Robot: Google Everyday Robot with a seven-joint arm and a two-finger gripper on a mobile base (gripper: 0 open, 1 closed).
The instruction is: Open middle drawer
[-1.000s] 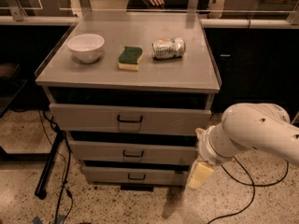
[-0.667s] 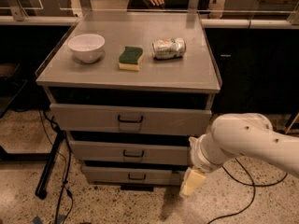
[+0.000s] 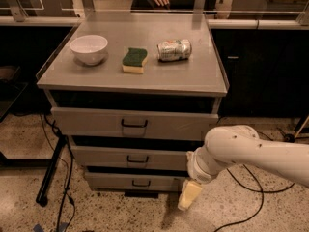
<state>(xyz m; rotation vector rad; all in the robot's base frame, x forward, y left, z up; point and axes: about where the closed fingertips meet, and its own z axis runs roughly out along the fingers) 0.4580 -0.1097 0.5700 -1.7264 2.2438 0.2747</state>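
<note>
The middle drawer [image 3: 130, 157] is the mid-sized grey front with a small black centre handle [image 3: 137, 159], between a taller top front [image 3: 96, 122] and a narrower bottom front [image 3: 116, 181]. It looks pushed in. My gripper [image 3: 189, 195] hangs at the end of the white arm [image 3: 231, 151], low in front of the cabinet's right side. It is to the right of and below the middle handle and touches neither the handle nor the front.
On the cabinet top [image 3: 203, 76] stand a white bowl [image 3: 89, 48], a green and yellow sponge [image 3: 134, 60] and a crushed can [image 3: 174, 50]. Cables [image 3: 251, 197] lie on the speckled floor. A black stand leg [image 3: 50, 173] leans at the left.
My arm and gripper have moved left and a little down, closer to the right side of the drawer fronts. The drawers have not moved.
</note>
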